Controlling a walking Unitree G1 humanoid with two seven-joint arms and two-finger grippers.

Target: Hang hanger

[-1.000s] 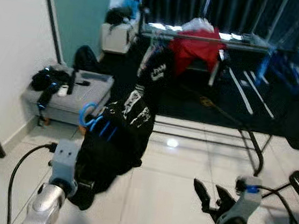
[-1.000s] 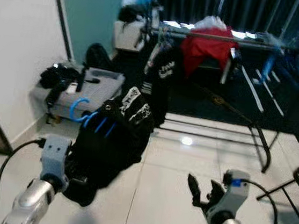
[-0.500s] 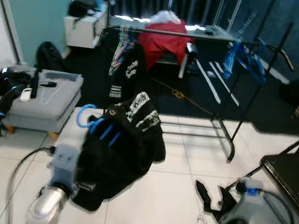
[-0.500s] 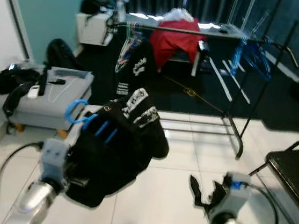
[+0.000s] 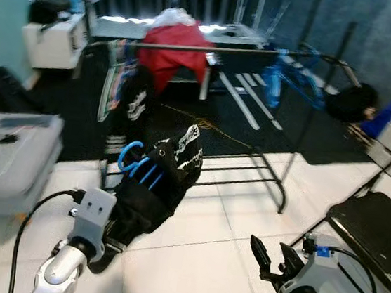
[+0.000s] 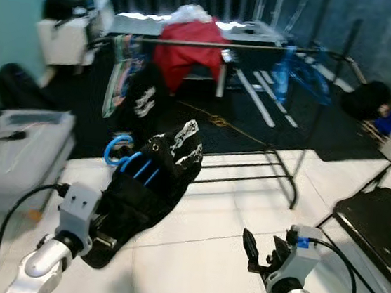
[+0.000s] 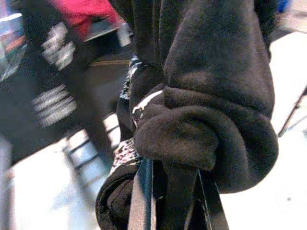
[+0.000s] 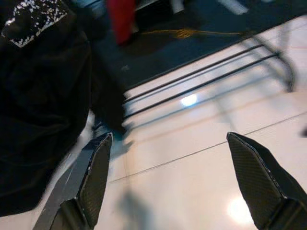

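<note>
My left end effector [image 7: 168, 191] is clenched on a black printed garment [image 5: 156, 177] that hangs from a blue hanger [image 5: 135, 164], held above the white tiled floor [image 5: 197, 260] in front of the clothes rack [image 5: 213, 49]. My right end effector [image 5: 272, 258] is released, fingers [image 8: 96, 177] spread wide over the floor. A red garment [image 5: 171, 52] lies draped behind the rack, and spare blue hangers [image 5: 292, 76] hang on the rack's rail. A black chair [image 5: 376, 234] stands at the right.

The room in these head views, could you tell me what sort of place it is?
Probably a home laundry or dressing corner: a clothes rack carries a black garment and blue hangers, on a tiled floor.
</note>
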